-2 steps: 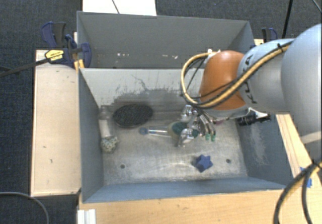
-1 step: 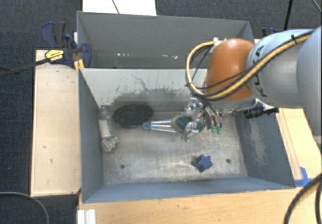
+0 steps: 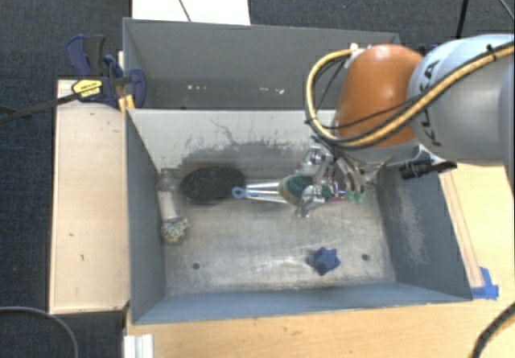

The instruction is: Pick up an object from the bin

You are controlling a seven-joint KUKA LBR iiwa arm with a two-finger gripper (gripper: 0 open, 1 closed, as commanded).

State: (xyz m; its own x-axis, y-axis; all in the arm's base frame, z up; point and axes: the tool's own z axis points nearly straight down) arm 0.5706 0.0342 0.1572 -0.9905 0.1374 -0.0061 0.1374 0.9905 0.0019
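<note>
A hairbrush lies across the middle of the bin, with a blue hanging ring on the left and a silvery handle running right to a teal head. My gripper is down at that teal end. One metal finger stands behind the head and the other in front of it. The gap between them is wider than the handle, so the gripper is open around it. The brush rests on the bin floor.
A small blue crumpled piece lies near the front wall, right of centre. At the left wall are a pale cylinder and a speckled lump. The arm with its orange cover and cables overhangs the bin's right rear.
</note>
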